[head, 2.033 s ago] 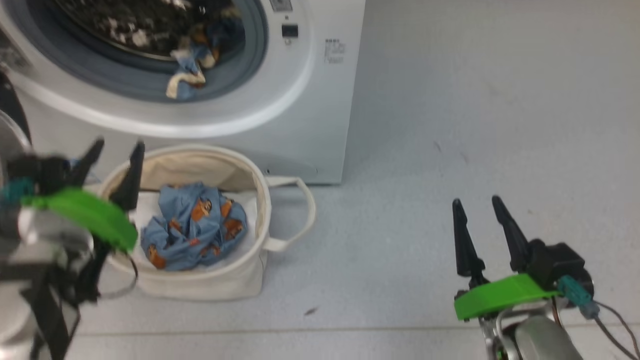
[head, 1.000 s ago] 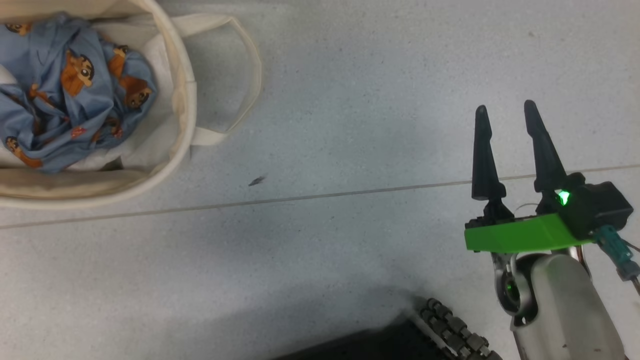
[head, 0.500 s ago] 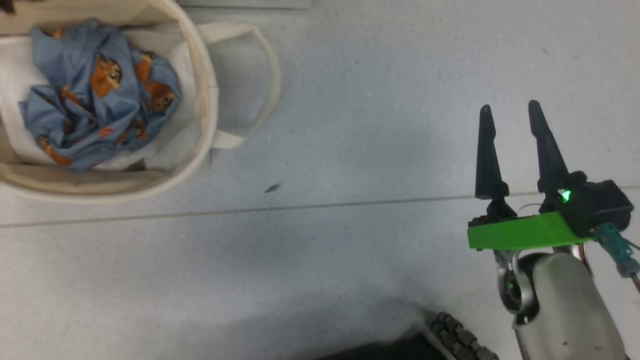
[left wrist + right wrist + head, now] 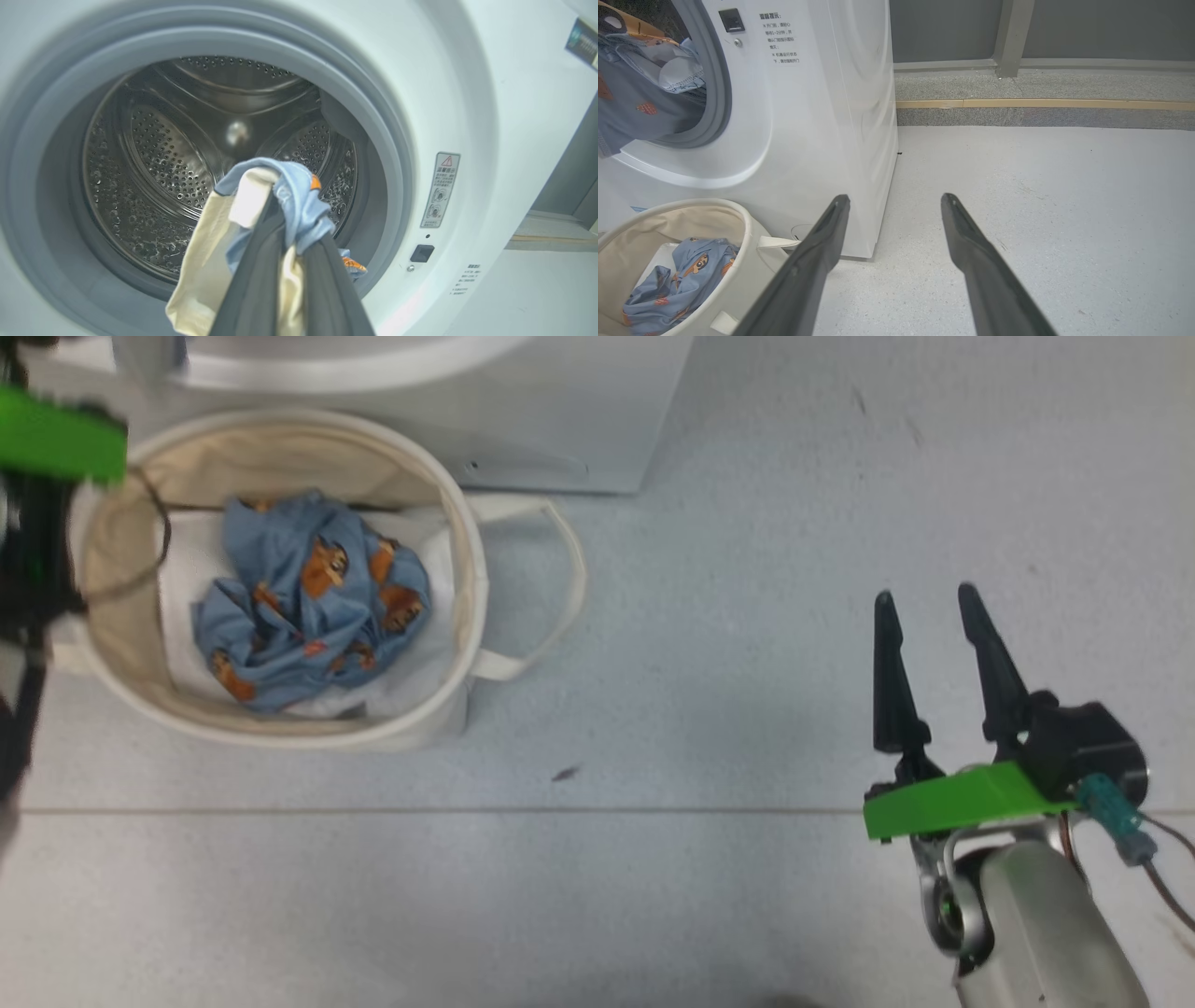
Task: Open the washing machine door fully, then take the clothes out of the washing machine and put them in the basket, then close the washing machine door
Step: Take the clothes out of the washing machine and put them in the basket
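The cream and light blue garment (image 4: pixel 299 205) hangs just in front of the mouth of the washing machine (image 4: pixel 467 93), before the steel drum (image 4: pixel 163 154). It is draped over the tips of the left gripper (image 4: pixel 280 224). Its long side runs downward, and the cream part trails lower on the left of the fingers (image 4: pixel 252 284) in the left wrist view. A small orange patch shows on the blue part. The left gripper is closed tight on this cloth. The second garment (image 4: pixel 308 607), light blue with orange prints, lies crumpled inside the basket (image 4: pixel 467 569), which stands on the floor (image 4: pixel 747 616) just beside the machine front. The right gripper (image 4: pixel 924 593) is wide open and holds nothing, well apart from the basket, above the floor.
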`<state>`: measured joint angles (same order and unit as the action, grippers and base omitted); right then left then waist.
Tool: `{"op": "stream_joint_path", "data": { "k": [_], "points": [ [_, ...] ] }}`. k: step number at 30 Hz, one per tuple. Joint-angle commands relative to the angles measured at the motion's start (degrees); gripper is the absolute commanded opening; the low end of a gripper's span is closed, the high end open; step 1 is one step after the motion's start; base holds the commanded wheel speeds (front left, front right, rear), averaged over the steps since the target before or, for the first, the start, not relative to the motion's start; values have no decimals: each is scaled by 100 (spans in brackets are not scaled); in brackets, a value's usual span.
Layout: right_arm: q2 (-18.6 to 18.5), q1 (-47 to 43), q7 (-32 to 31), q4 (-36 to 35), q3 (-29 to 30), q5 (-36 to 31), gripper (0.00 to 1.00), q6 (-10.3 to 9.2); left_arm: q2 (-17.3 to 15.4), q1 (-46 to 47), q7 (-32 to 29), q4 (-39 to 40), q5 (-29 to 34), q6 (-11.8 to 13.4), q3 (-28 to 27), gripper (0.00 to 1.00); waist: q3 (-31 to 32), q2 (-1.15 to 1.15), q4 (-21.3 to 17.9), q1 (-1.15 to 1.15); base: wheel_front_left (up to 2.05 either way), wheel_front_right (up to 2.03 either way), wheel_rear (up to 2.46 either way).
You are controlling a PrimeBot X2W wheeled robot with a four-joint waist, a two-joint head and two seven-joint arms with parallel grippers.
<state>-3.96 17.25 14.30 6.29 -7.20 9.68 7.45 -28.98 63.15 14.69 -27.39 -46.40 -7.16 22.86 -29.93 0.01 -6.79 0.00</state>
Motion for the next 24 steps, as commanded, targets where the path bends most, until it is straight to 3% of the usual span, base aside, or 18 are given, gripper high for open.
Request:
{"op": "stream_joint_path", "data": {
  "k": [1,5,9,15,20,24],
  "points": [
    [-28,-249,70,-84,-147,56,100,3,-110,-740,29,643,356,-33,-774,0,456,-1,166,0,0,0,0],
    [-61,-392,70,0,-161,120,100,3,262,-2096,29,1586,836,-33,-1503,0,780,-1,259,0,0,0,0],
    [-74,-453,70,45,-198,159,100,3,472,-2869,29,2112,1050,-33,-1899,0,962,-1,284,0,0,0,0],
    [-90,-493,70,35,-253,209,100,3,701,-3794,30,2424,992,-33,-2350,0,1062,-1,270,0,0,0,0],
    [-93,-436,70,-20,-270,214,100,3,733,-4111,29,1910,1062,-33,-2059,0,910,-1,163,0,0,0,0],
    [-118,-364,70,-124,-215,177,100,3,771,-3737,-8,711,972,-33,-1353,0,641,-1,153,0,0,0,0]
  ]
}}
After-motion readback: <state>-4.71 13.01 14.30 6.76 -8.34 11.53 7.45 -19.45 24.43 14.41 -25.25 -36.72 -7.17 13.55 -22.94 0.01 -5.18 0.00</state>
